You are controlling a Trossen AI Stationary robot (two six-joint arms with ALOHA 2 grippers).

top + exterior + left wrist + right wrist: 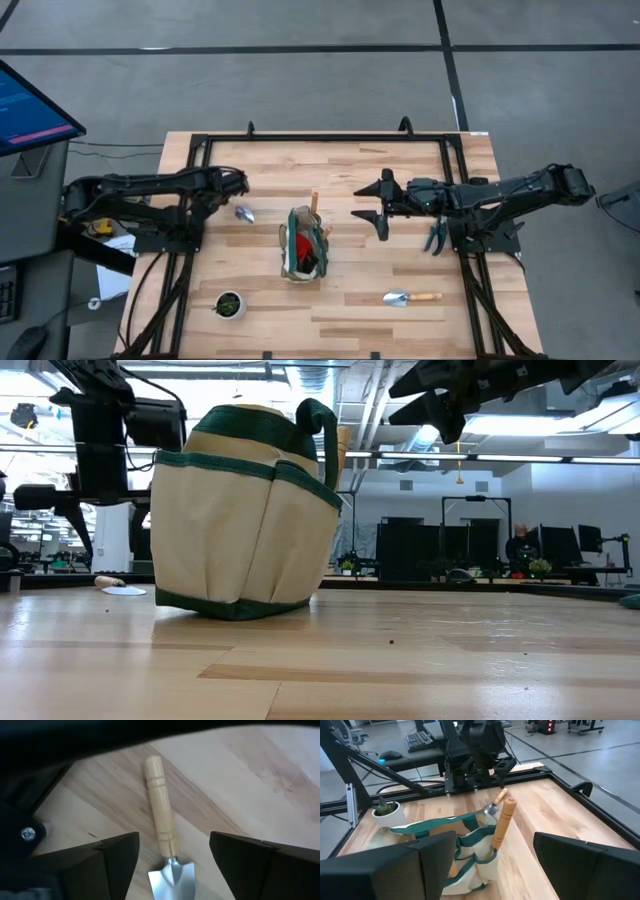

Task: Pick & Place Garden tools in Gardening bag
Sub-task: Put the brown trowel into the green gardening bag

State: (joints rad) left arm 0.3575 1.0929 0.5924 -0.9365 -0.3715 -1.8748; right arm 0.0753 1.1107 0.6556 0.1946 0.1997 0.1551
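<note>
- Trowel (165, 855) lies flat on the counter (400, 270), framed by the left claw (172, 857), spread wide for a grab.
- Right claw (383, 210), also wide and empty, hangs near the gardening bag (303, 248).

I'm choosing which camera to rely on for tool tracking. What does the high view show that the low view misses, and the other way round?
Only the high view shows the trowel lying near the right arm, the small pot with green, the red item inside the gardening bag, and the left claw above another trowel.

Only the low view shows the bag's side pockets and the room behind the table.

Both show the bag standing mid-table, a wooden handle sticking out of it, and the open right claw raised beside it.
</note>
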